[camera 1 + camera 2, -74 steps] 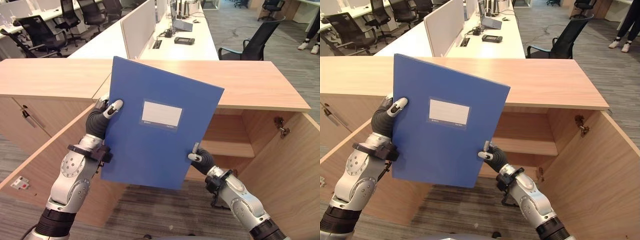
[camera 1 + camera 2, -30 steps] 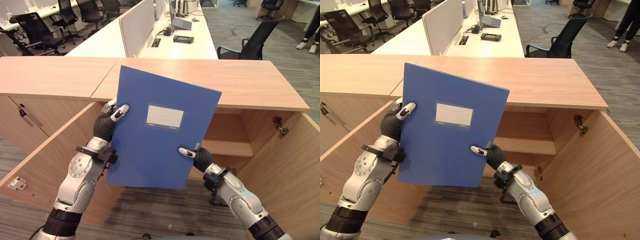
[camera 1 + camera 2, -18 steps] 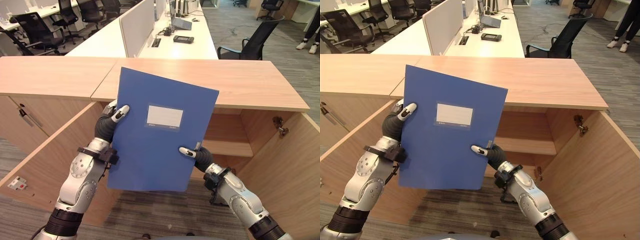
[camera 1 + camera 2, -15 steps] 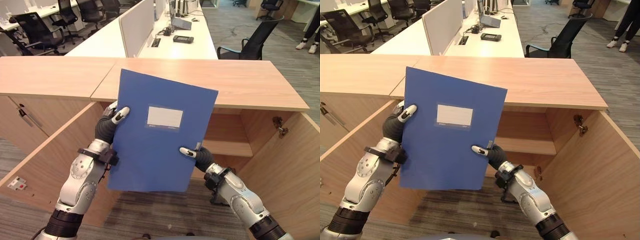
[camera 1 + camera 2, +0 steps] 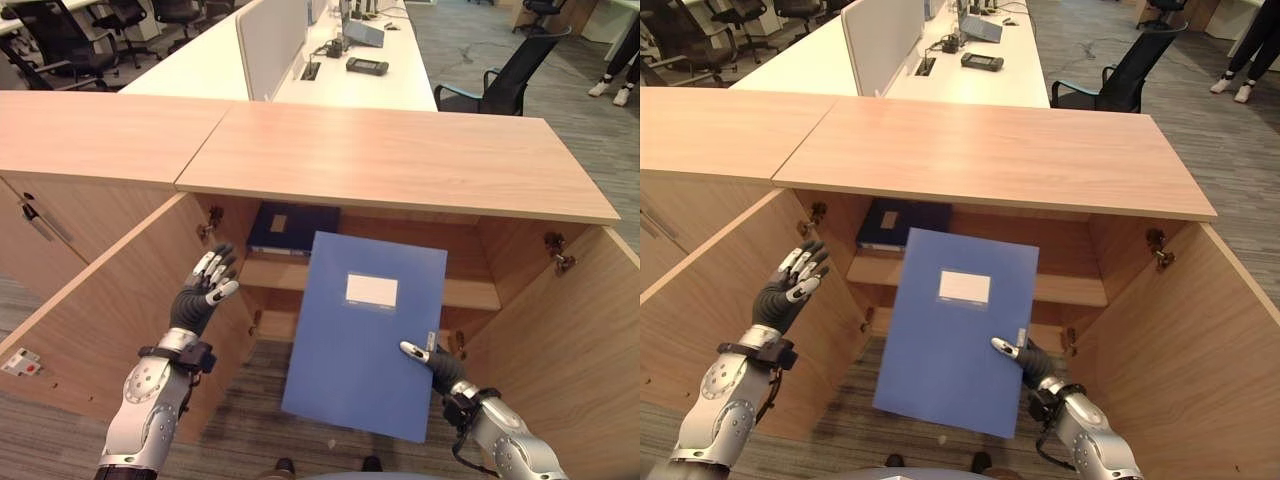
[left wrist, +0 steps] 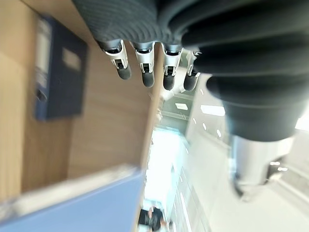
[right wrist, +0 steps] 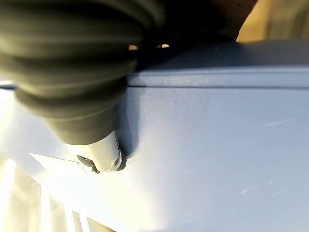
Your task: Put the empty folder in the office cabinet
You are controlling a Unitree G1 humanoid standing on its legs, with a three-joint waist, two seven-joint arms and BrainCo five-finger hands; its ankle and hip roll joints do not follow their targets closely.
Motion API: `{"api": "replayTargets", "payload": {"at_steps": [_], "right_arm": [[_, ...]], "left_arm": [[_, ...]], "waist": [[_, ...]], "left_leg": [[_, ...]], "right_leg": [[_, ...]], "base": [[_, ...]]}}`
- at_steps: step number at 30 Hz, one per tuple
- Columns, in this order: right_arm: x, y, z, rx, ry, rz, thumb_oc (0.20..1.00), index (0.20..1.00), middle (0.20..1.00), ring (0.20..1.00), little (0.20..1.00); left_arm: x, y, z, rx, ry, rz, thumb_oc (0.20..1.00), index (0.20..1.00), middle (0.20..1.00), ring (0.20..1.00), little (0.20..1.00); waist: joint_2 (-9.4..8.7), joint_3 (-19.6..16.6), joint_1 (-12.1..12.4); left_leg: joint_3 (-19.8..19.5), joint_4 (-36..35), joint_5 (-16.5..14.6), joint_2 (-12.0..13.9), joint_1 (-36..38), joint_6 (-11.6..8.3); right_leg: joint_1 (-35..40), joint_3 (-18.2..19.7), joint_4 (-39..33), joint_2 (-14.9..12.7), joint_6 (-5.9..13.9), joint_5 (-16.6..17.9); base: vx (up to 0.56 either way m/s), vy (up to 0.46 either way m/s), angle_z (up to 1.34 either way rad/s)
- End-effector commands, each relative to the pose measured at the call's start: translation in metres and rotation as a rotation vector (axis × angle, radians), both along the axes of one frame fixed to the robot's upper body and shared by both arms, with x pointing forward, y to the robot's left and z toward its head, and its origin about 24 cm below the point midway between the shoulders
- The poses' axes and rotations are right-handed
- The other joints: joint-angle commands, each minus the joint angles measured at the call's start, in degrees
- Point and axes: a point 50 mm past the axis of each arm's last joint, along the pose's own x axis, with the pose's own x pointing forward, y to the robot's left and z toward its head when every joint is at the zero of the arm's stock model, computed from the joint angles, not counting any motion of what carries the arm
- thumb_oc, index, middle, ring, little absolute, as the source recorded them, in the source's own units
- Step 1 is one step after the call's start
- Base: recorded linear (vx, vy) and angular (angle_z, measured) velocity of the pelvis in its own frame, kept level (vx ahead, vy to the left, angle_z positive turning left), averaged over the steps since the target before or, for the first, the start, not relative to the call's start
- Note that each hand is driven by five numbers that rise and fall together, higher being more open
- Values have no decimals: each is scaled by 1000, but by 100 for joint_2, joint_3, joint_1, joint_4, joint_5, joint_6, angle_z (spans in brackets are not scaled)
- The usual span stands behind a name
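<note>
Your right hand (image 5: 432, 365) alone now pinches the blue folder (image 5: 365, 330) at its lower right edge, thumb curled over the cover, since your left hand (image 5: 203, 292) has let go and hangs open beside it, leaving the folder tilted before the open cabinet (image 5: 470, 270), nearer its shelf (image 5: 470, 293) than before.

Left hand (image 5: 205, 287) lowered, fingers spread, holding nothing. Right hand (image 5: 436, 368) low, thumb pressing, apparently gripping.
</note>
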Motion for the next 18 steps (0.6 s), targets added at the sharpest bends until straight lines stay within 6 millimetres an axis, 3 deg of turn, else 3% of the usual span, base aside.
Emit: {"api": "replayTargets", "payload": {"at_steps": [1, 6, 9, 11, 13, 15, 16, 18], "right_arm": [[29, 10, 30, 57, -195, 27, 200, 200, 200, 200, 200], [18, 4, 9, 32, -93, 27, 200, 200, 200, 200, 200], [14, 1, 2, 22, -71, -1, 200, 200, 200, 200, 200], [21, 0, -1, 54, -78, -119, 200, 200, 200, 200, 200], [28, 3, 0, 87, -92, -189, 200, 200, 200, 200, 200], [38, 7, 2, 110, -108, -255, 200, 200, 200, 200, 200], [48, 13, 5, 132, -120, -298, 200, 200, 200, 200, 200], [55, 15, 8, 177, -127, -351, 200, 200, 200, 200, 200]], "left_arm": [[8, 13, 13, 123, -76, -6, 1000, 1000, 1000, 1000, 1000], [-2, 31, -15, 108, 64, 9, 1000, 1000, 1000, 1000, 1000], [-12, 31, -37, 80, 160, -12, 1000, 1000, 1000, 1000, 1000], [-22, 26, -69, 129, 300, -29, 1000, 1000, 1000, 1000, 1000], [-26, 20, -87, 173, 380, -55, 1000, 1000, 1000, 1000, 1000], [-33, 16, -103, 223, 455, -54, 1000, 1000, 1000, 1000, 1000], [-39, 11, -122, 265, 545, -66, 1000, 1000, 1000, 1000, 1000], [-46, 5, -136, 283, 612, -84, 1000, 1000, 1000, 1000, 1000]], "waist": [[-124, 8, 15], [-137, 61, 58], [-141, 75, 81], [-109, 114, 102], [-60, 181, 110], [11, 332, 69], [137, 469, 53], [148, 481, 27]], "left_leg": [[-107, 67, -520, -172, 113, 149], [-120, 68, -515, -209, 77, 221], [-137, 93, -541, -249, 66, 277], [-128, 129, -584, -282, 63, 359], [-144, 177, -610, -303, 64, 428], [-159, 195, -618, -290, 106, 487], [-210, 221, -637, -215, 131, 512], [-250, 183, -699, -248, 244, 489]], "right_leg": [[-53, -136, 744, -518, 662, -690], [-229, -116, 1006, -568, 724, -713], [-306, -151, 1131, -631, 789, -681], [-446, -155, 1380, -681, 862, -639], [-745, -107, 1936, -707, 970, -513], [-1132, -24, 2598, -698, 1139, -78], [-1458, 91, 3115, -553, 1204, -17], [-1474, 132, 2806, -621, 1195, -99]], "base": [[-26, 60, 1], [-16, 68, 0], [3, 97, 2], [-15, 153, -2], [-44, 116, -7], [-79, 94, -9], [-4, 42, -3], [130, -20, 8]]}}
